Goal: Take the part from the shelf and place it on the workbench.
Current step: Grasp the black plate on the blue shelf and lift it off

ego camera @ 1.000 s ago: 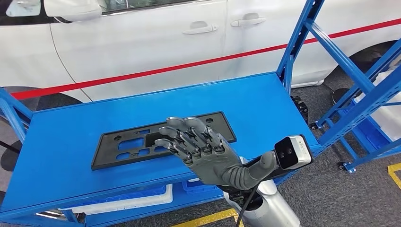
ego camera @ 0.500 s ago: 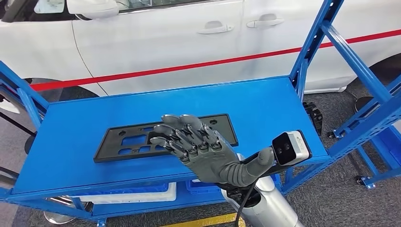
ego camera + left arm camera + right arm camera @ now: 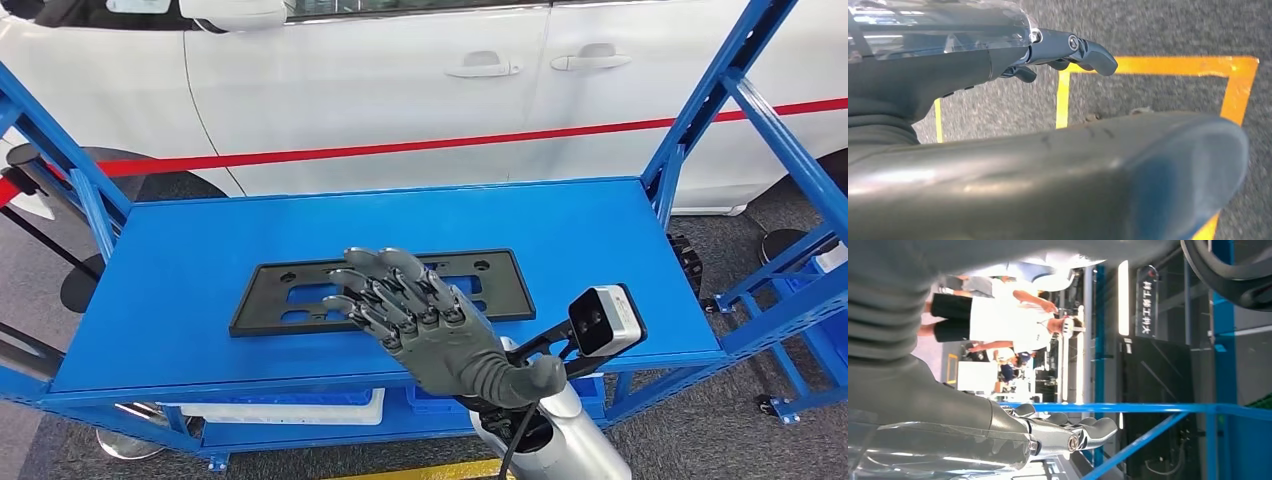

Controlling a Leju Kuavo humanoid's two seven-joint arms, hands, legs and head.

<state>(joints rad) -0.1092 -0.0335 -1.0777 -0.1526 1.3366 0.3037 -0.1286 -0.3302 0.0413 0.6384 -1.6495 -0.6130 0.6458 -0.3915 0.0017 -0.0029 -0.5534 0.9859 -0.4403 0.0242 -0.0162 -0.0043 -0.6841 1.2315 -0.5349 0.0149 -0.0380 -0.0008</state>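
The part (image 3: 380, 289) lies flat lengthwise along the shelf (image 3: 620, 260), right hand (image 3: 425, 315) spread empty above.

The shelf (image 3: 620, 250) spans the middle of the head view, its uprights rising at the left and right edges. The part (image 3: 300, 290) lies flat on the shelf top, centre-left in the frame. The right hand (image 3: 425, 315) sits just below centre, overlapping the part's middle. A car (image 3: 400, 90) fills the upper frame, behind the shelf. A bin (image 3: 290, 410) sits on a lower level, at lower centre-left.
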